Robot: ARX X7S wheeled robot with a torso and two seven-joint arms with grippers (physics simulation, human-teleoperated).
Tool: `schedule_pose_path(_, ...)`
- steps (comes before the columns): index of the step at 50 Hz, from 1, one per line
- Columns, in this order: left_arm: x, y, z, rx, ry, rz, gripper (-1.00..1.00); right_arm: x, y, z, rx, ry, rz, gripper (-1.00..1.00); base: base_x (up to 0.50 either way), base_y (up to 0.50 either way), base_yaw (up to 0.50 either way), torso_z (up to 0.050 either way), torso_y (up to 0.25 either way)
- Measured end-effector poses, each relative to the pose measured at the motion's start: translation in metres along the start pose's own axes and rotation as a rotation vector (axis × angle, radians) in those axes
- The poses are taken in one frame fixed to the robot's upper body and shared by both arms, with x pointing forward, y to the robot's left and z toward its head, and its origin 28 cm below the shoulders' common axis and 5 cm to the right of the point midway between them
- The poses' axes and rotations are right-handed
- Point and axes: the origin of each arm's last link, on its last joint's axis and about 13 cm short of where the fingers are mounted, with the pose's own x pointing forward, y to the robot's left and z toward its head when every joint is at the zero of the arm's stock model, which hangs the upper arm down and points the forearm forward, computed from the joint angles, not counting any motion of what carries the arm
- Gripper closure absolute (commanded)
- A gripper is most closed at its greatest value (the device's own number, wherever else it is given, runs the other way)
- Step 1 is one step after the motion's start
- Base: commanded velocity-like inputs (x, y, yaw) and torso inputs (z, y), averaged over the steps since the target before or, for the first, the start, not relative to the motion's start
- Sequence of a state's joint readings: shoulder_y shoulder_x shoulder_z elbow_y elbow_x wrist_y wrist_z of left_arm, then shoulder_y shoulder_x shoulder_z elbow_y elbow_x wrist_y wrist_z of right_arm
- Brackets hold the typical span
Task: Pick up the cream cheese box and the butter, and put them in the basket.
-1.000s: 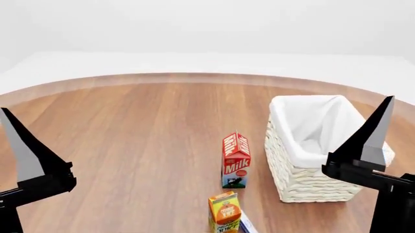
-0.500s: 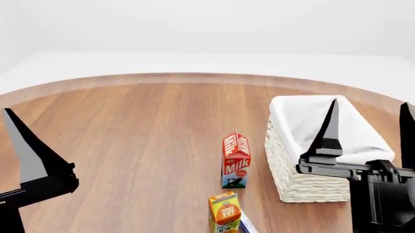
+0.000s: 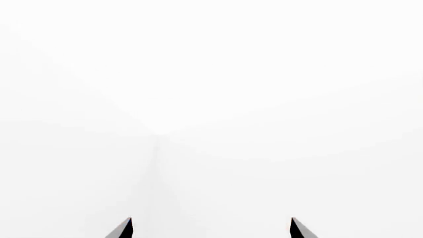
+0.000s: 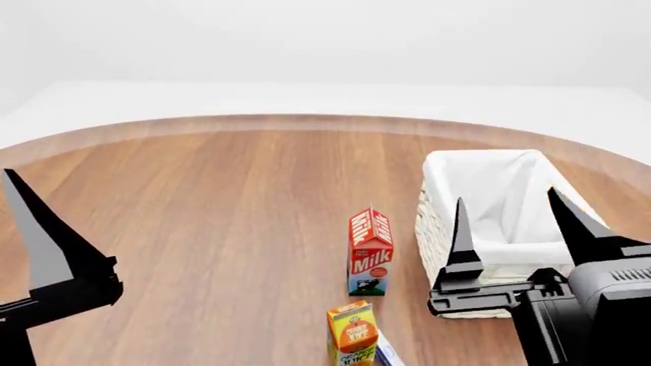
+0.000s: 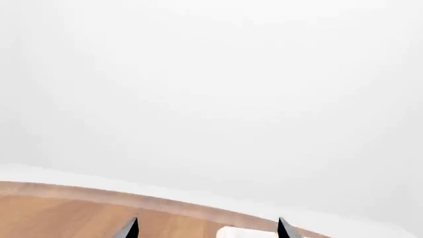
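Observation:
The basket (image 4: 478, 286), cream wicker with a white liner, stands at the right of the wooden table. My right gripper (image 4: 505, 197) is raised in front of it, open and empty, fingers pointing up; in the right wrist view the gripper (image 5: 207, 229) shows two tips wide apart and a white bit of the basket (image 5: 246, 233). The left gripper (image 3: 211, 229) is open and faces blank white; one finger (image 4: 46, 252) shows at the left edge. A pale blue-white sliver (image 4: 388, 353) lies beside the juice carton; I cannot tell if it is the cream cheese box. The butter is out of view.
A red milk carton (image 4: 370, 252) stands upright left of the basket. An orange juice carton (image 4: 353, 335) stands nearer me, cut by the frame's bottom edge. The round wooden table (image 4: 203, 213) ends at a curved far edge against a white floor.
My right gripper has swung left and down across the basket and turned, so both its fingers show now. The left arm, the cartons and the basket have not moved.

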State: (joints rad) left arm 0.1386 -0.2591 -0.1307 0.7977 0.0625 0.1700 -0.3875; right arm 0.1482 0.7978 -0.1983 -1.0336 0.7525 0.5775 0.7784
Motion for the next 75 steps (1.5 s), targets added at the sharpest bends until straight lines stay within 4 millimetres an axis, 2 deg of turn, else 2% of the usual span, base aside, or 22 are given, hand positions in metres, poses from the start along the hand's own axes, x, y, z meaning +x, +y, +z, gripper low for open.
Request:
schedule_pose_path(15, 0.000, -0.001, 0.001, -0.002, -0.002, -0.005, -1.00, -0.010, -0.001, 0.011, 0.018, 0.214, 0.069, -1.00, 0.00, 0.00, 0.00, 0.000, 0.000)
schedule_pose_path(35, 0.001, -0.001, 0.002, 0.009, -0.007, -0.007, -1.00, 0.003, -0.002, 0.015, -0.009, 0.427, 0.164, -1.00, 0.00, 0.00, 0.00, 0.000, 0.000)
schedule_pose_path(46, 0.001, -0.001, 0.003, 0.012, -0.007, -0.007, -1.00, 0.017, -0.002, 0.011, 0.007, 0.531, 0.215, -1.00, 0.00, 0.00, 0.00, 0.000, 0.000)
schedule_pose_path(62, 0.001, -0.001, 0.001, 0.014, -0.005, -0.008, -1.00, 0.040, -0.002, -0.003, 0.062, 0.646, 0.206, -1.00, 0.00, 0.00, 0.00, 0.000, 0.000)
schedule_pose_path(75, 0.000, -0.002, 0.000, 0.016, -0.002, -0.010, -1.00, 0.051, -0.001, -0.018, 0.084, 0.720, 0.229, -1.00, 0.00, 0.00, 0.00, 0.000, 0.001)
